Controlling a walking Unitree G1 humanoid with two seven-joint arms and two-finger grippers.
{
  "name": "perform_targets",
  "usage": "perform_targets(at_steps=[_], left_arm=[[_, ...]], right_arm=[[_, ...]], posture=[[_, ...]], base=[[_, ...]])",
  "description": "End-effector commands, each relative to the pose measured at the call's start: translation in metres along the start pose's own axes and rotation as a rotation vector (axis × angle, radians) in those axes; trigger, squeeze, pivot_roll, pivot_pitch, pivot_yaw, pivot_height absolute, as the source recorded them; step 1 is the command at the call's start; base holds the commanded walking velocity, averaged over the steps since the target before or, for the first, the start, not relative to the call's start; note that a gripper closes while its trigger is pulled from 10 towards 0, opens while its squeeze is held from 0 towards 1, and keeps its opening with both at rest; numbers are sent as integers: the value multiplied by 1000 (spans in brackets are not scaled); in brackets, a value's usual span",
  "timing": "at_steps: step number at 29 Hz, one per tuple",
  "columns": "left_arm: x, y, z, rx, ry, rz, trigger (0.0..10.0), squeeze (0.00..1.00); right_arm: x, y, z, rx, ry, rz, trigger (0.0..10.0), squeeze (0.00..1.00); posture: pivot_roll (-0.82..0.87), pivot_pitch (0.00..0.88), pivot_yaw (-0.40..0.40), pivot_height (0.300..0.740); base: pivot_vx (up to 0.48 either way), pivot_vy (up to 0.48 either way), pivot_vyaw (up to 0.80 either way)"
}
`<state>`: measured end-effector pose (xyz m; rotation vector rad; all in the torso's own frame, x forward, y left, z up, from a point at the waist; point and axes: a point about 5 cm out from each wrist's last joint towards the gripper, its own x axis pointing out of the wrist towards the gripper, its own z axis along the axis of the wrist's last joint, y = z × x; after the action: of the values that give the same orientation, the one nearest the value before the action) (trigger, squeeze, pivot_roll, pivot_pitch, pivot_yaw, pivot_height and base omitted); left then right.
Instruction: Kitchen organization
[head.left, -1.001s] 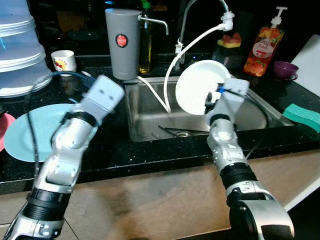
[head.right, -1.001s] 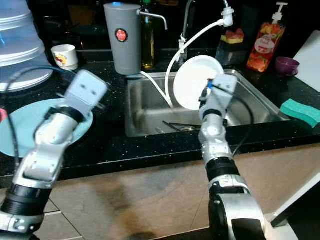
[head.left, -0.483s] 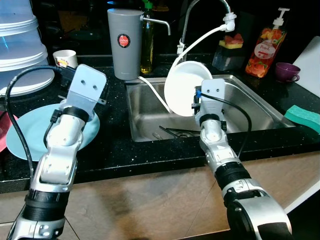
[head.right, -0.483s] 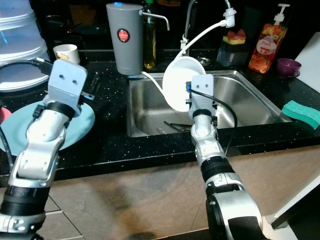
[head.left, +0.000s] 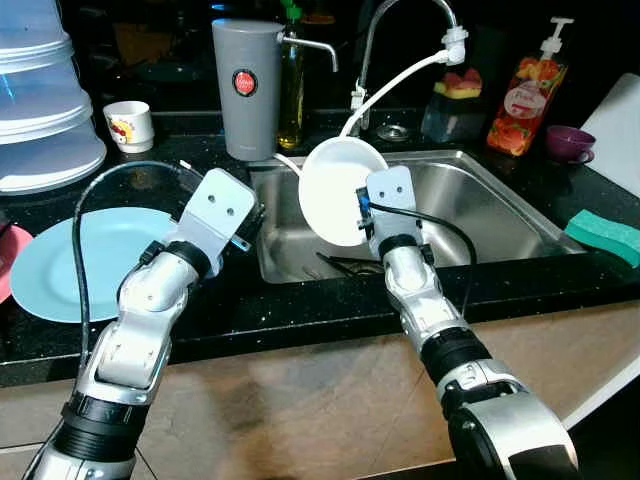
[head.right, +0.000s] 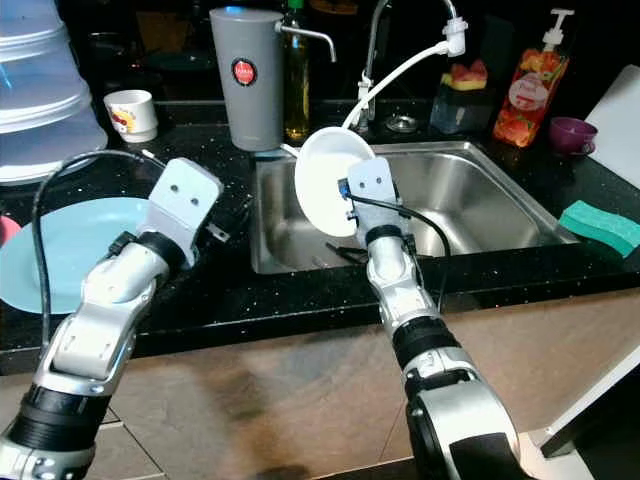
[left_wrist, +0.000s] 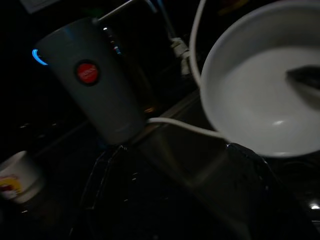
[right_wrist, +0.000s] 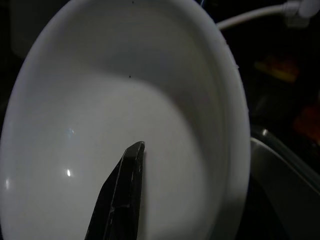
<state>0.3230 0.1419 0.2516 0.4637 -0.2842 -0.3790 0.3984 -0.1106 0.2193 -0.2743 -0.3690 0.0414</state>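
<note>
White and round, a shallow ceramic bowl (head.left: 338, 190) is held tilted on edge above the left part of a stainless steel sink (head.left: 505, 215), its hollow facing the robot. The right claw (right_wrist: 120, 195) is clamped on the bowl's rim: in the right wrist view one long black finger (right_wrist: 122, 187) lies flat against the white inside, while the other is hidden behind the bowl. The right arm's silver wrist block sits just beside the bowl on its right.

The left claw (left_wrist: 175, 195) hovers over the black speckled stone bench (head.left: 300, 300) at the sink's left edge, pointing toward the bowl. Its two dark fingers show as blurred shapes spread apart in the left wrist view, holding nothing.

A pale blue flat plate (head.left: 70, 260) lies on the bench to the left of the left arm. Behind it stand a stack of clear plastic containers (head.left: 40, 110) and a small white printed cup (head.left: 128, 124). A tall grey cylindrical dispenser with a red round badge (head.left: 246, 88) stands behind the sink's left corner, beside a curved chrome tap (head.left: 400, 30) with a white hose (head.left: 385, 85) running down into the sink. Dark utensils (head.left: 345, 264) lie in the sink bottom. To the right are a soap pump bottle with a fruit label (head.left: 525, 95), a small purple cup (head.left: 570, 142) and a green sponge (head.left: 603, 232).
</note>
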Motion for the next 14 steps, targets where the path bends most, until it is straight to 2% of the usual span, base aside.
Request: perform_targets(at_steps=[1,2,6,10,12,14], left_arm=[[0,-5,2,-39,4,-63,10000,0],[0,-5,2,-39,4,-63,10000,0],[-1,-12,-1,-114,31,-155,10000,0],[1,-13,-3,-137,40,-187,10000,0],[5,-11,-7,-169,52,-205,10000,0],[7,-7,-11,-198,63,-207,10000,0]], right_arm=[[0,-1,-3,-52,10,-1,10000,0],[0,-1,-3,-52,10,-1,10000,0],[2,6,-2,-206,-9,37,10000,0],[5,10,-1,-267,-6,56,10000,0],[9,11,2,-330,6,65,10000,0],[13,10,5,-353,13,66,10000,0]], posture=[[87,47,-42,740],[87,47,-42,740],[89,50,-44,740],[83,53,-41,740],[83,61,-41,740],[86,72,-46,740]], base=[[0,0,0],[0,0,0],[0,0,0],[0,0,0],[0,0,0],[0,0,0]])
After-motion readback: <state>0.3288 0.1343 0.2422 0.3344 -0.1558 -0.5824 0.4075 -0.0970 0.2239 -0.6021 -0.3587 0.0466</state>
